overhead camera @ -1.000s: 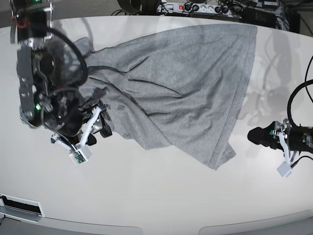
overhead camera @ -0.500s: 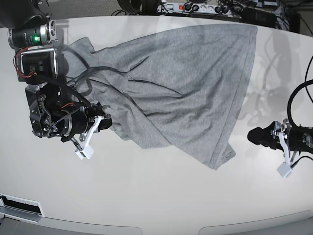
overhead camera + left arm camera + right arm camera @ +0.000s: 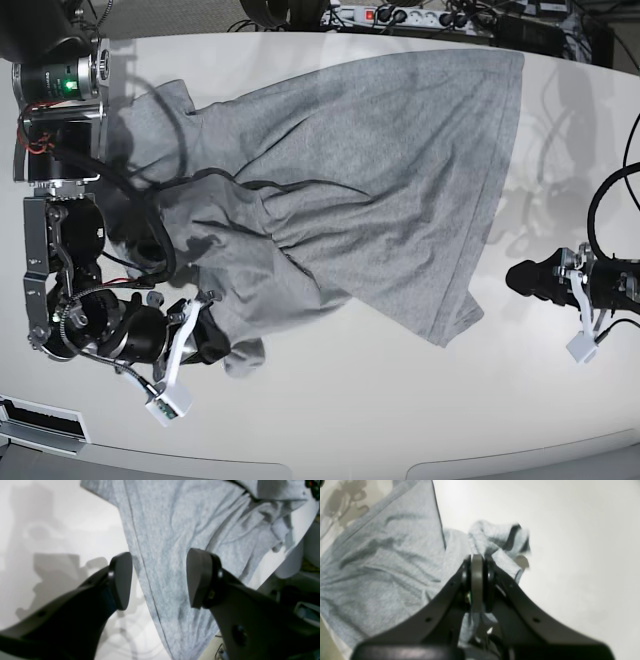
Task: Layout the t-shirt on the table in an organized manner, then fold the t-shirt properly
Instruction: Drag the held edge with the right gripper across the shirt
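Grey knit bunched between the right fingers [image 3: 477, 580], which are clamped on a fold of the t-shirt [image 3: 380, 190], probably to drag that crumpled part toward the worktop's near edge and spread it flat. Left fingers [image 3: 160, 578] stand wide apart, holding nothing, just beside the shirt's hem near the worktop's side edge, likely waiting to pin or grab it. Shirt lies rumpled across the white worktop [image 3: 400, 420], from the far edge toward the near corner. No containers in sight.
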Controlling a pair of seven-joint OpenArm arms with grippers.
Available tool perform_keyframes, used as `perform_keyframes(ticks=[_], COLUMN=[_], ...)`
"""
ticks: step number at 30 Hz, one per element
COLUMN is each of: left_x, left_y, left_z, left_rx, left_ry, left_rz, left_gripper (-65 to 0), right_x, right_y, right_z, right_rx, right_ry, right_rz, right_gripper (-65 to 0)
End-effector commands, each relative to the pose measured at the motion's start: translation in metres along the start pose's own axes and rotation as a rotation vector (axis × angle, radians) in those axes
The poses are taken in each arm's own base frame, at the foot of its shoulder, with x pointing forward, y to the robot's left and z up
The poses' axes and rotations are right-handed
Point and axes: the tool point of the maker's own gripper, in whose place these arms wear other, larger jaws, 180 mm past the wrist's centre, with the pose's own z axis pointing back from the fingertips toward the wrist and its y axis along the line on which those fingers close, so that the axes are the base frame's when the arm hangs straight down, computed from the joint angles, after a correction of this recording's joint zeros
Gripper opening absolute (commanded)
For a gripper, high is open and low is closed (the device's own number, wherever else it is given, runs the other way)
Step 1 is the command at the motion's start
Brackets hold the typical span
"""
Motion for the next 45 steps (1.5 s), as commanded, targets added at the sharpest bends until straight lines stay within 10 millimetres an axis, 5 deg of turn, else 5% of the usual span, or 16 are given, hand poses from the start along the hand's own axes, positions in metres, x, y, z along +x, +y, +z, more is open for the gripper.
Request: perform_keyframes(ticks=[1, 6, 8, 15, 20, 22, 24, 26, 28, 33, 37, 39, 42, 45], left_x=[0.022, 0.022, 0.022, 0.022, 0.022, 0.022, 0.022, 0.022, 0.021, 0.021, 0.021, 0.021, 0.022, 0.028], left_y=[0.001, 0.001, 0.001, 0.001, 0.001, 0.001, 0.001, 0.001, 0.001, 0.001, 0.002, 0.002, 0.0, -0.01], left_z=[0.015, 0.015, 0.015, 0.014, 0.014, 0.015, 0.014, 0.015, 0.014, 0.014, 0.015, 0.014, 0.014, 0.008], left_rx=[0.011, 0.01, 0.01, 0.01, 0.01, 0.01, 0.01, 0.011, 0.011, 0.01, 0.012, 0.013, 0.007, -0.039], left_ry=[-0.061, -0.062, -0.062, -0.063, -0.063, -0.062, -0.063, -0.061, -0.055, -0.058, -0.054, -0.054, -0.057, -0.085], left_rz=[-0.023, -0.023, -0.023, -0.024, -0.024, -0.024, -0.024, -0.024, -0.024, -0.024, -0.023, -0.024, -0.024, -0.026], left_gripper=[-29.4, -29.4, -29.4, -29.4, -29.4, -29.4, -29.4, -29.4, -29.4, -29.4, -29.4, -29.4, -29.4, -29.4], right_x=[0.028, 0.036, 0.028, -0.01, -0.034, -0.022, 0.014, 0.057, 0.081, 0.089, 0.081, 0.078, 0.07, 0.056], right_y=[-0.01, -0.057, -0.058, 0.022, 0.051, 0.037, -0.009, -0.073, -0.109, -0.1, -0.095, -0.102, -0.118, -0.099], right_z=[0.013, 0.038, 0.038, 0.008, -0.011, -0.014, -0.006, 0.027, 0.061, 0.055, 0.049, 0.055, 0.07, 0.052], right_rx=[-0.041, -0.3, -0.306, 0.037, 0.084, 0.007, -0.23, -0.587, -0.798, -0.685, -0.66, -0.708, -0.822, -0.673], right_ry=[-0.072, -0.095, -0.068, 0.038, 0.147, 0.141, 0.084, -0.024, -0.11, -0.098, -0.063, -0.03, -0.006, 0.056], right_rz=[0.05, -0.054, -0.071, 0.022, 0.13, 0.234, 0.276, 0.174, 0.043, 0.05, 0.096, 0.13, 0.065, 0.022], right_gripper=[-65.0, -65.0, -65.0, -65.0, -65.0, -65.0, -65.0, -65.0, -65.0, -64.6, -32.5, -24.2, -24.1, -24.3])
